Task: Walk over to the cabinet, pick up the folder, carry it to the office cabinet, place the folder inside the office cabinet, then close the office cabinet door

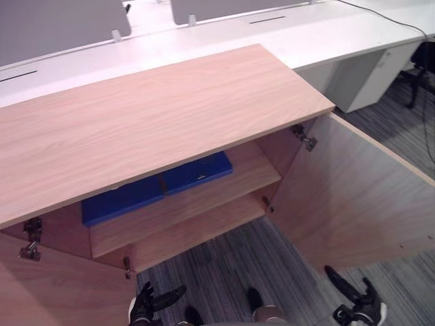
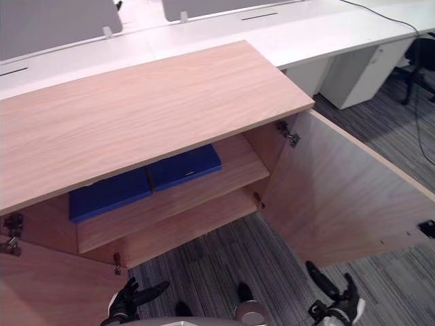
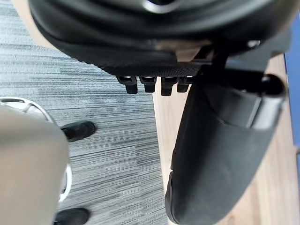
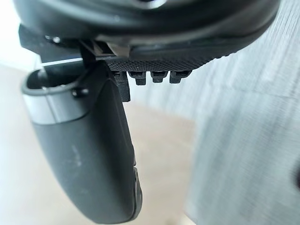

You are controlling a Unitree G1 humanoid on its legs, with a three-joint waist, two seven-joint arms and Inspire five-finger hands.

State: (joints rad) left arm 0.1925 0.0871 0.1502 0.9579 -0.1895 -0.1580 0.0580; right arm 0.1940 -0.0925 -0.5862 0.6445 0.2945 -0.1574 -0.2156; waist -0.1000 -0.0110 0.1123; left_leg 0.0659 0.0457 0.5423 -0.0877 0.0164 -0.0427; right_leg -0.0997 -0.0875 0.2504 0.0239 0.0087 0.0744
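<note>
the left hand (image 1: 145,305) hangs low at the robot's left side, its fingers straight and a little spread, the thumb standing out beside them. the right hand (image 1: 360,304) hangs well apart from it, fingers stretched forward and relaxed, thumb straight. both hands are empty.

Blue folder (image 1: 158,186) flat on cabinet shelf (image 1: 231,185)

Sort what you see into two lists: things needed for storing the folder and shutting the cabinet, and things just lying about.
Part of the job: blue folder on the upper shelf; office cabinet; its open right door; left hand and right hand, both open and empty.

Just lying about: white desks; grey desk screens; white drawer unit.
</note>
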